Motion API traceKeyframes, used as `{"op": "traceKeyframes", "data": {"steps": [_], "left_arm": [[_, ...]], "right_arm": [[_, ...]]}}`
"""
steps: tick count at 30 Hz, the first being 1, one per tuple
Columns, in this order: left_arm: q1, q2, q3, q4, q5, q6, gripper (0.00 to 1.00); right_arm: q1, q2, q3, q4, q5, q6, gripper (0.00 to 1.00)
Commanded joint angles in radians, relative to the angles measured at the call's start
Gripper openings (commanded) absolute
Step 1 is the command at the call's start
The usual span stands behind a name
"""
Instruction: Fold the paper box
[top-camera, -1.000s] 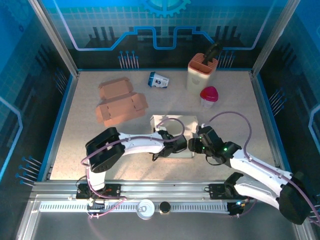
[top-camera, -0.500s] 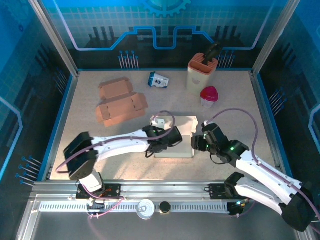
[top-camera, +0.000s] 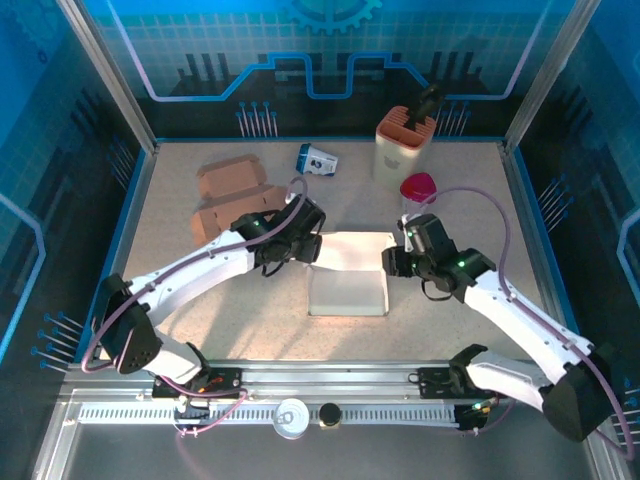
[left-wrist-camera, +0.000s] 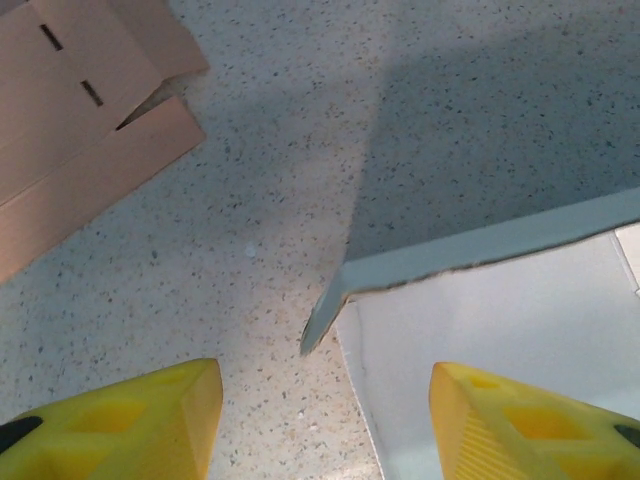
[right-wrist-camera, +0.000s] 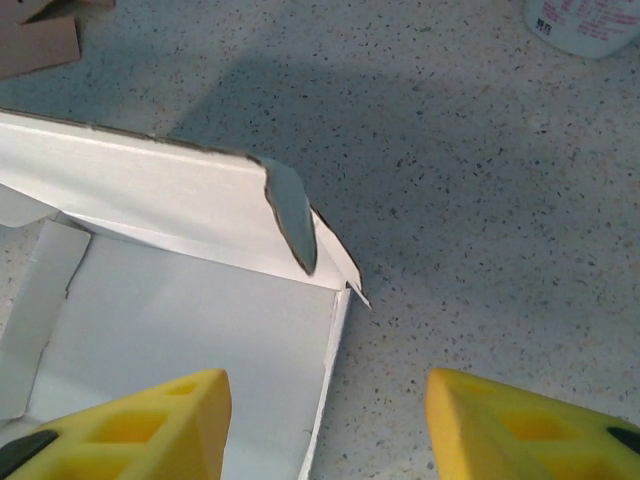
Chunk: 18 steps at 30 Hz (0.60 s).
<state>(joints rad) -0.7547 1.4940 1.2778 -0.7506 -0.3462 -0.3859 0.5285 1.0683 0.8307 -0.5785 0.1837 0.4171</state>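
The white paper box (top-camera: 348, 288) lies open in the middle of the table, its back wall (top-camera: 352, 243) standing up. My left gripper (top-camera: 303, 243) hovers at the box's back left corner, jaws open. In the left wrist view the yellow fingers (left-wrist-camera: 160, 415) straddle that corner (left-wrist-camera: 330, 305) without touching it, with the left gripper (left-wrist-camera: 325, 400) holding nothing. My right gripper (top-camera: 393, 262) is at the back right corner. The right gripper (right-wrist-camera: 328, 400) is open across the box's right edge (right-wrist-camera: 335, 330), below a curled side flap (right-wrist-camera: 293, 225).
Flattened brown cardboard boxes (top-camera: 240, 205) lie at the back left, close behind the left gripper. A small blue and white carton (top-camera: 316, 159), a beige holder with a dark tool (top-camera: 404, 143) and a pink-lidded cup (top-camera: 417, 193) stand at the back. Frame posts border the table.
The left arm has stretched from the box's near left side to its back left corner, and its jaws have widened. The right gripper has moved back toward the rear right corner.
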Motion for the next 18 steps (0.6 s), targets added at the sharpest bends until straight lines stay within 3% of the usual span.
{"op": "traceKeyframes", "data": {"steps": [1, 10, 15, 18], "left_arm": [[0.012, 0.051, 0.049, -0.021, 0.07, 0.093, 0.56], [0.038, 0.142, 0.085, -0.015, 0.037, 0.134, 0.49], [0.05, 0.133, 0.071, 0.01, 0.076, 0.143, 0.39], [0.05, 0.142, 0.071, 0.014, 0.094, 0.144, 0.38]], "right_arm": [[-0.009, 0.045, 0.088, -0.048, 0.031, -0.049, 0.51], [-0.026, 0.132, 0.164, -0.087, 0.034, -0.087, 0.43], [-0.053, 0.17, 0.177, -0.072, 0.012, -0.106, 0.41], [-0.056, 0.196, 0.189, -0.068, 0.004, -0.116, 0.4]]}}
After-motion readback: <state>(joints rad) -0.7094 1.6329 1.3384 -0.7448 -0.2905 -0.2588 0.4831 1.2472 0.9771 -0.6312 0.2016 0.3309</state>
